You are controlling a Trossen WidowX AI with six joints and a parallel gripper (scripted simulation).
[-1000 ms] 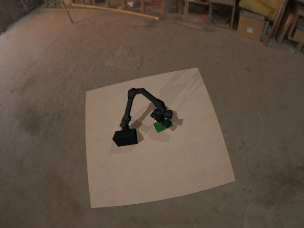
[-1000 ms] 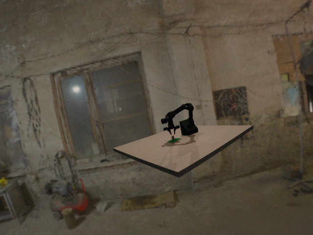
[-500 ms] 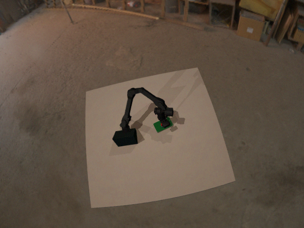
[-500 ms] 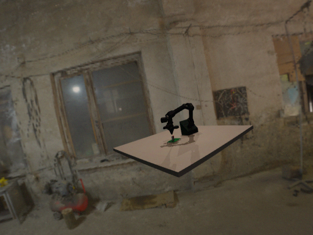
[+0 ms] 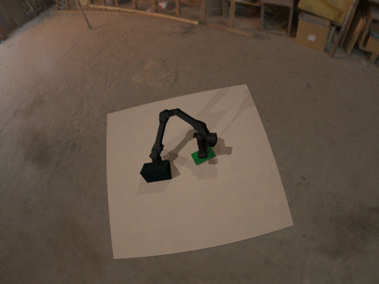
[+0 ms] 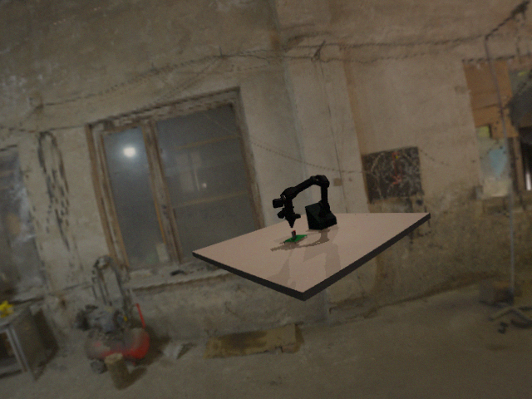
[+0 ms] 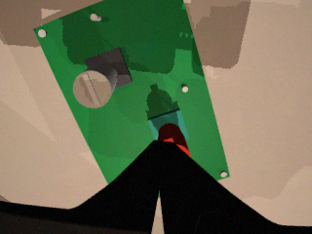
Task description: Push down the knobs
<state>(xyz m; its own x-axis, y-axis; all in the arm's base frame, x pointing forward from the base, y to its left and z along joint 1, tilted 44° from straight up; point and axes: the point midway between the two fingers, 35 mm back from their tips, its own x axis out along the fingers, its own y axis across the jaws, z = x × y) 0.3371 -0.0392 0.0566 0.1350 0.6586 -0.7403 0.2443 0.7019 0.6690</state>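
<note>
The green circuit board (image 5: 195, 159) (image 6: 301, 237) (image 7: 117, 141) stands on the table. In the wrist view, a red knob (image 7: 171, 133) stands over a teal potentiometer (image 7: 181, 125), partly hidden by the fingertips. A wide grey knob (image 7: 93, 89) with a line across its top stands over a dark grey potentiometer (image 7: 125, 73). How far down either knob sits cannot be told. My gripper (image 6: 292, 226) (image 7: 162, 150) is shut and empty, pointing down. Its tips overlap the red knob in the wrist view; the exterior view shows a small gap between them and the knob below.
Several pale round holes, one of them a hole (image 7: 184, 89) right of the teal potentiometer, show on the board. The arm's dark base (image 5: 156, 171) (image 6: 320, 216) stands beside the board on the pale table top (image 5: 195, 213) (image 6: 300, 270).
</note>
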